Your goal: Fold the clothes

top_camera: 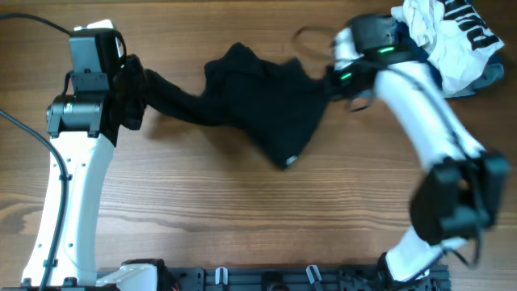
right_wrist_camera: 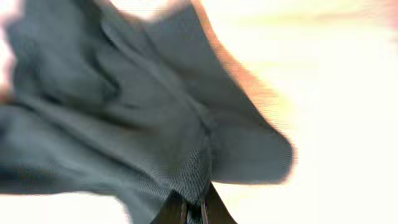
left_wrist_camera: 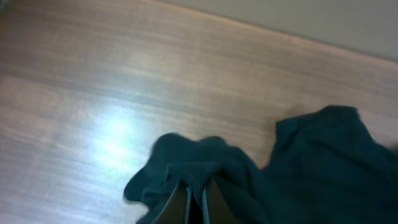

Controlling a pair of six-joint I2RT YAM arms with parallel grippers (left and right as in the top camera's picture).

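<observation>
Garment [top_camera: 258, 105], black, left of white heap [top_camera: 452, 40] on table [top_camera: 242, 210], my left gripper [left_wrist_camera: 198, 199] pinching its left end, my right gripper [right_wrist_camera: 194, 208] pinching right end.

Jaws clamped shut on clothes [top_camera: 266, 113].
The left gripper [top_camera: 128, 85] is held near the table's [top_camera: 242, 218] left edge, the right gripper [top_camera: 333, 81] toward its far right corner.
</observation>
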